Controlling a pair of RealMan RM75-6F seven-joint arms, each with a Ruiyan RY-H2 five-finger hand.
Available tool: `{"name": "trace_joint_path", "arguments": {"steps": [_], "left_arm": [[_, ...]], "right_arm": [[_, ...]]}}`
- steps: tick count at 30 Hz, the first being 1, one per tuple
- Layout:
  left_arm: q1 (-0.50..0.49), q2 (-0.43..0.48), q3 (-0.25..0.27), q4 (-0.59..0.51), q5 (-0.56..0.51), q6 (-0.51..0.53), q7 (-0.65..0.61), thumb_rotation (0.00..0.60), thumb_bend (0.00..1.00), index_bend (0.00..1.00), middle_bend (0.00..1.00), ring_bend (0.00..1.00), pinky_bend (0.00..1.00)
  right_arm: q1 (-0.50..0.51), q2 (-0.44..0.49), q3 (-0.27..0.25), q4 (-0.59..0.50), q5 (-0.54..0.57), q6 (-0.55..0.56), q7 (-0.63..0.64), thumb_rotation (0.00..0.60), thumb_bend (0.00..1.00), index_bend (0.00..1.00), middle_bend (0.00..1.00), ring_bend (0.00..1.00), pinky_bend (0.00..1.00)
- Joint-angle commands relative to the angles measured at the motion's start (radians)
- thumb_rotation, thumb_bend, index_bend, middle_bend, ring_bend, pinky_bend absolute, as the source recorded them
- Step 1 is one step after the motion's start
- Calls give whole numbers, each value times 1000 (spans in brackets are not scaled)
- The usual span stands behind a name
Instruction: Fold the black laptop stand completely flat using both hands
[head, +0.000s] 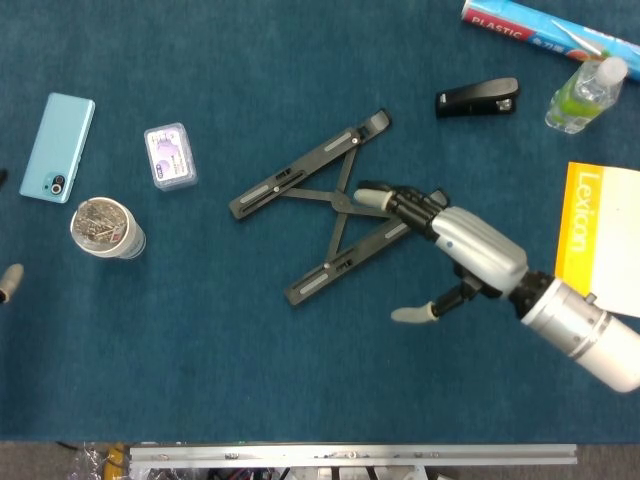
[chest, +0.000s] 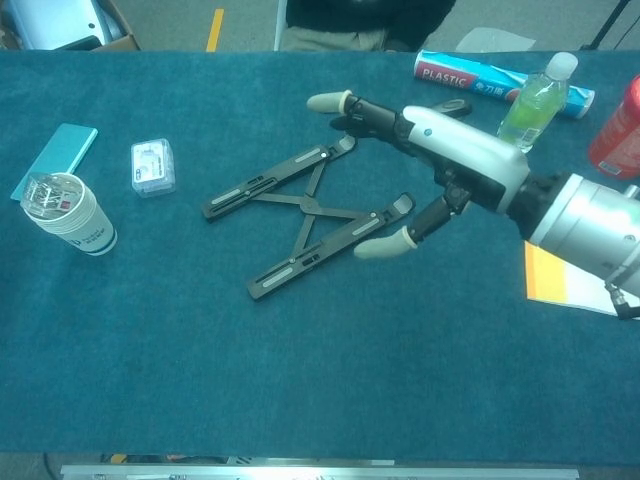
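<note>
— Lying flat on the blue cloth table (head: 200, 350), the black laptop stand (head: 312, 205) has both slotted rails down and its crossed struts folded between them, near the middle of the table. Do you see it the same from the chest view?

— Yes, the rails and the X of struts sit level with the cloth. Where is the right hand (head: 468, 252)?

— Just over the stand's right end. Its fingers (chest: 345, 102) are spread apart and stretch out above the far rail's tip, the thumb hangs low beside the near rail's end, and it grips nothing. Whether a fingertip touches the stand, I cannot tell.

— And the left hand (head: 10, 281)?

— Only a pale fingertip shows at the left edge of the head view; how that hand is set cannot be told.

— What else is on the table?

— A light blue phone (head: 57, 147), a small clear box (head: 169, 156) and a paper cup (head: 105, 228) on the left, well apart from the stand. A black stapler (head: 477, 98), a plastic bottle (head: 586, 93), a wrap box (head: 545, 32) and a yellow book (head: 598, 240) on the right.
</note>
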Motion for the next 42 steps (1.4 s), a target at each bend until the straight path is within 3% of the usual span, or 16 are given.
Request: {"name": "trace_joint_path", "arguments": {"steps": [1,8,19,30,37,42], "left_arm": [[-21,6,9,-22,29,-23,17,600,247,0,0,0,0],[-68,16,42,-96,91,-100,48,600,247,0,0,0,0],[-114,-19,75,-160,133,-181,127,600,247,0,0,0,0],[-180,-85,93,-224,149,-293,195,600,247,0,0,0,0],[-201,-133,87,-243,109,-327,261,600,247,0,0,0,0],[-197,-133,87,-233,94,-306,278,600,247,0,0,0,0]], "right_arm": [[19,0,26,3,64,-46,-72,600,18,0,64,0,0],[58,-33,79,34,170,-95,-198,600,18,0,188,0,0],[94,-79,127,74,291,-128,-308,600,18,0,178,0,0],[204,-148,211,166,507,-239,-393,600,17,0,178,0,0],[247,-181,196,231,607,-273,-470,600,17,0,178,0,0],[228,-150,138,228,562,-254,-529,600,17,0,178,0,0]]}}
